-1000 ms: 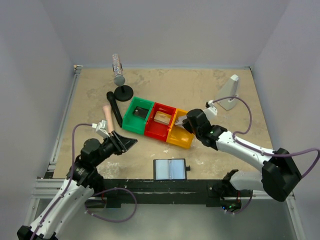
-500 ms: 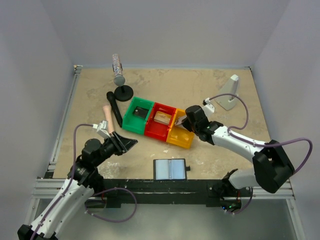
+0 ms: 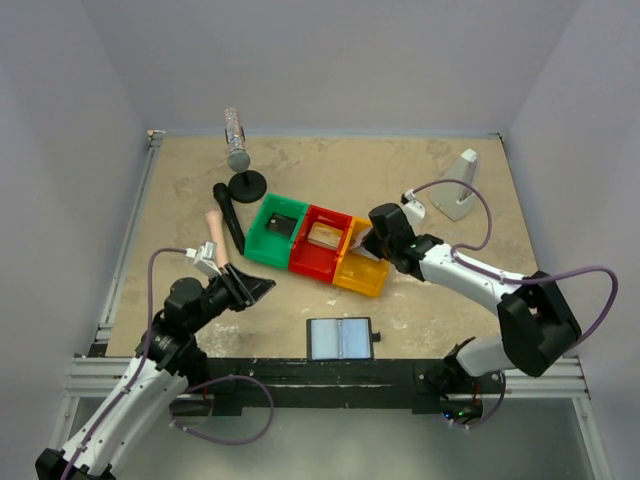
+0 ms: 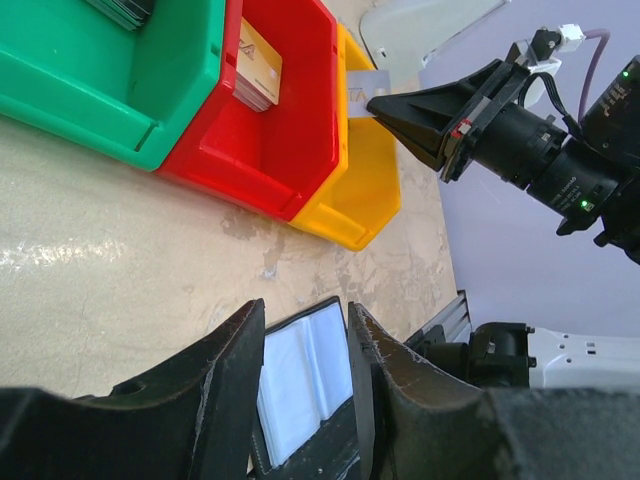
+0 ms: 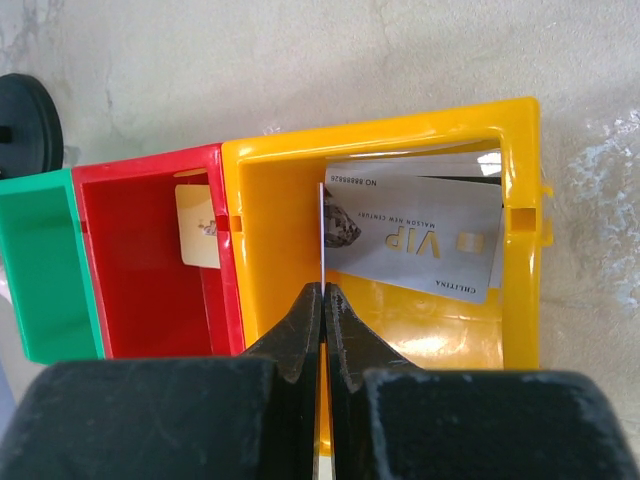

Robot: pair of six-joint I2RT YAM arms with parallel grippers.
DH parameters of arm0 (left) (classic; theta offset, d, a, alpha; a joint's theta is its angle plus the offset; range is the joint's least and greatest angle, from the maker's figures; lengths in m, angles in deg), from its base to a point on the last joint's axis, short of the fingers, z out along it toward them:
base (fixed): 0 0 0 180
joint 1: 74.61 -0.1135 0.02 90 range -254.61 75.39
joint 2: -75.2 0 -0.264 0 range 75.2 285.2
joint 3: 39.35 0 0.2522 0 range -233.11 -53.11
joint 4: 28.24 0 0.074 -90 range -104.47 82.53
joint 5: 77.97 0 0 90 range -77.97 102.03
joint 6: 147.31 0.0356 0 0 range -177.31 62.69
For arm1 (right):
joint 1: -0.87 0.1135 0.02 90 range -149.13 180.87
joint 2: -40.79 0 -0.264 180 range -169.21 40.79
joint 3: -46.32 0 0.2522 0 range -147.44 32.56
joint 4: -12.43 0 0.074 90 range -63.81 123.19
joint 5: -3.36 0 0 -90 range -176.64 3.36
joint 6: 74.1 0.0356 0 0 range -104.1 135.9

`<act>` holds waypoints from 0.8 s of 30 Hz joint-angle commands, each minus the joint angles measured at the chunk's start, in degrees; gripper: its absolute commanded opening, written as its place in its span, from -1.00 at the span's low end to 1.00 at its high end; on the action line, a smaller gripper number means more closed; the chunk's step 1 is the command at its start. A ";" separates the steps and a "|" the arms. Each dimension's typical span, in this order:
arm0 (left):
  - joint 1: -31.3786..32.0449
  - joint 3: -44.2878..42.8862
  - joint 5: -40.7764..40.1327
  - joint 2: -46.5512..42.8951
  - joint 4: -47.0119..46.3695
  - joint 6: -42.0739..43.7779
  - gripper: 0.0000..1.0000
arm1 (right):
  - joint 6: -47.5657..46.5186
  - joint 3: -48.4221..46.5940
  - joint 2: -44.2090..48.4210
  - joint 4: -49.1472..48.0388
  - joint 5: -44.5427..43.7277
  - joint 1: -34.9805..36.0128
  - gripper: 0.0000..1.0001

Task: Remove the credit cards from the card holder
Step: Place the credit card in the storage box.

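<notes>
Left fingers (image 4: 228,400) half open, holding nothing. Card holder (image 3: 340,339) lies open on the desk just ahead of their tips; can't tell if any slots are full. Right fingers (image 5: 295,335) pinch a card (image 4: 366,84) edge-on over the yellow bin (image 5: 520,300), with a VIP card (image 5: 430,240) lying beyond the tips. I'd dip lower, keep off the red-side wall, then let go so it lands flat.

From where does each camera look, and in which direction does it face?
Top: above and behind, looking down at the table; left arm and right arm show.
Left wrist: low, facing the red bin and holder; the open left gripper shows.
Right wrist: over the yellow bin, looking down; the right gripper pinches a card.
Shared: both wrist views show the red and yellow bins.
</notes>
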 commanded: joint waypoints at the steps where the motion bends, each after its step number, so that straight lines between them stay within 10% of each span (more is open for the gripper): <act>1: -0.25 0.21 1.05 0.21 -2.09 -0.76 -0.14 | -1.33 -2.97 -0.48 1.57 0.69 -0.59 -0.97; 24: -0.25 -0.14 1.23 1.79 -2.79 -0.49 -0.14 | -2.73 -3.32 4.00 8.95 -1.50 -1.56 -0.26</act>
